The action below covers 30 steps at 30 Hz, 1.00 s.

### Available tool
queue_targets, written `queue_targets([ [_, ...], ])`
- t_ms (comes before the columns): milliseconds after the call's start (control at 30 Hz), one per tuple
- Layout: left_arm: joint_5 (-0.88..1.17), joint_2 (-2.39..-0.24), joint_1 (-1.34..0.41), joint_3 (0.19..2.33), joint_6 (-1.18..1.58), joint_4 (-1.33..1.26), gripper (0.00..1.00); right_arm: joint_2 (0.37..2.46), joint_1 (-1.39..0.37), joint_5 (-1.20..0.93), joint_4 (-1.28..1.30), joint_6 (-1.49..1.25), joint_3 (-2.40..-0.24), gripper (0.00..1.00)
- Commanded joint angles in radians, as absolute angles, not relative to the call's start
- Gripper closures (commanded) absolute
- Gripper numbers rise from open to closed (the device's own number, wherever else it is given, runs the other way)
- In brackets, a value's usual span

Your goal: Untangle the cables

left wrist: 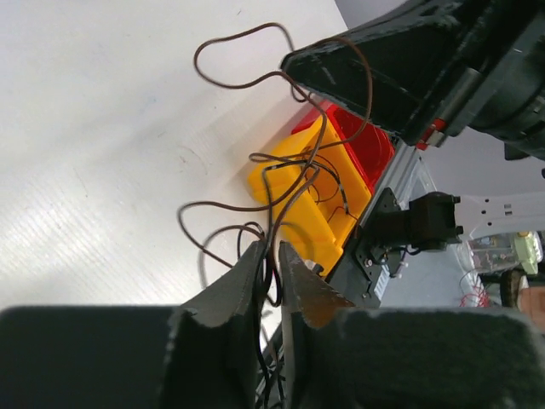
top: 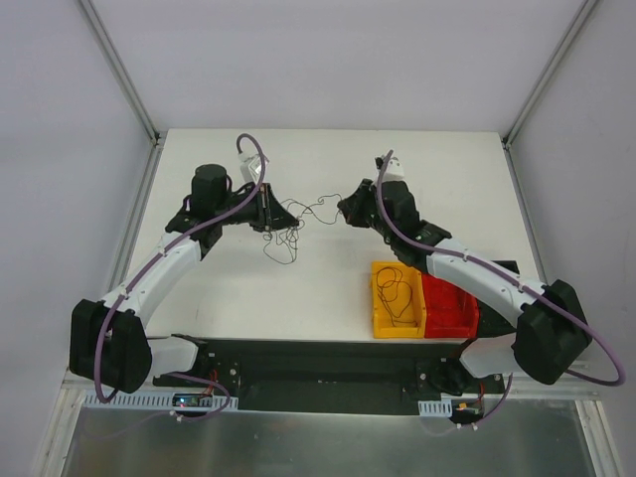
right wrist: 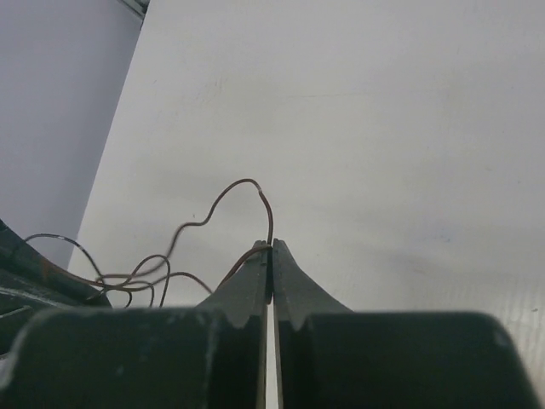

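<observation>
The cables (top: 289, 225) are thin brown and dark wires hanging in a loose tangle between my two grippers, above the middle of the white table. The left gripper (top: 268, 210) holds the tangle's left side. In the left wrist view its jaws (left wrist: 272, 247) stand almost together, with several strands (left wrist: 294, 166) pinched between them. At the tangle's right end is the right gripper (top: 344, 212). Its fingertips (right wrist: 272, 245) are shut on one brown strand (right wrist: 247, 180) that loops up from them. Another wire lies inside the yellow bin (top: 397, 295).
The yellow bin's rim (top: 376, 298) and a red bin (top: 452, 304) stand side by side near the front edge, under the right forearm. The table top (top: 328, 159) is white, with metal frame posts at its back corners.
</observation>
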State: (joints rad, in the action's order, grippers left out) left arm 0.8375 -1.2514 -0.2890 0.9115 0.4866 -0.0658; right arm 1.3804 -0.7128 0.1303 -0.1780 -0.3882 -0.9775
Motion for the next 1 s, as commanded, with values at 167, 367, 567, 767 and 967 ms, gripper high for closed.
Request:
queue_targets([
  [167, 0.712, -1.200, -0.233, 0.947, 0.420, 0.055, 0.55, 1.212, -0.726, 0.149, -0.124, -0.195, -1.012, 1.00],
  [367, 0.771, -1.186, -0.229, 0.948, 0.393, 0.006, 0.46, 1.206, -0.726, 0.023, -0.118, -0.184, -1.060, 1.00],
  [567, 0.815, -1.184, -0.313, 0.926, 0.500, -0.164, 0.18, 1.216, -0.726, -0.153, -0.109, -0.207, -1.115, 1.00],
  [767, 0.689, -1.221, -0.374, 0.968, 0.551, -0.170, 0.12, 1.216, -0.726, -0.265, -0.138, -0.287, -1.123, 0.99],
  [967, 0.611, -1.310, -0.402, 0.986, 0.607, -0.173, 0.35, 1.187, -0.741, -0.321, -0.204, -0.400, -1.091, 1.00],
])
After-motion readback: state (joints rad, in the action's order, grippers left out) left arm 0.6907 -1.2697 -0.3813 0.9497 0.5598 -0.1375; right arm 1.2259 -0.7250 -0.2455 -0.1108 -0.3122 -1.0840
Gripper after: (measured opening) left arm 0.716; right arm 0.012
